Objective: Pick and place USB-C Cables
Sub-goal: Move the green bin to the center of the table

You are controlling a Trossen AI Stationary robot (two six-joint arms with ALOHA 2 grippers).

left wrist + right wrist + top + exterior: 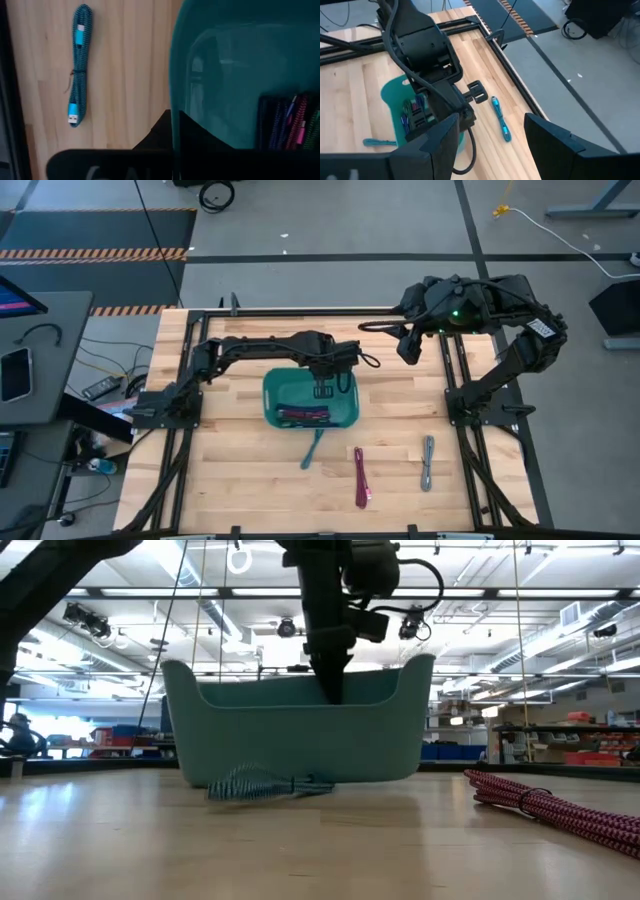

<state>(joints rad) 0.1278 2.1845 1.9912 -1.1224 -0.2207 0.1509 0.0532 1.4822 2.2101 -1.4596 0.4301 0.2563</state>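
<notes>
A teal basket (272, 395) stands mid-table and holds several cable bundles (305, 416), purple, magenta and green (295, 125). My left gripper (322, 390) points down at the basket's far wall, fingers close together, with the wall between them. A teal cable (312, 448) lies on the table against the basket's near wall (265, 783). A cyan cable (77, 65) lies beyond the far wall (501, 119). A magenta cable (360, 477) and a grey cable (428, 463) lie near the front. My right gripper (410, 345) is open and empty, raised at the far right. My left gripper comes from above, pointing down, with its tips below the basket's rim (330, 690). In the left wrist view the far rim (172, 75) lines up with the seam between the fingers (160, 132).
Dark frame rails (455, 380) run along the table's left, right and far sides. A side desk with a phone (15, 372) stands off the left edge. Bare wood lies between the magenta and grey cables and along the near left.
</notes>
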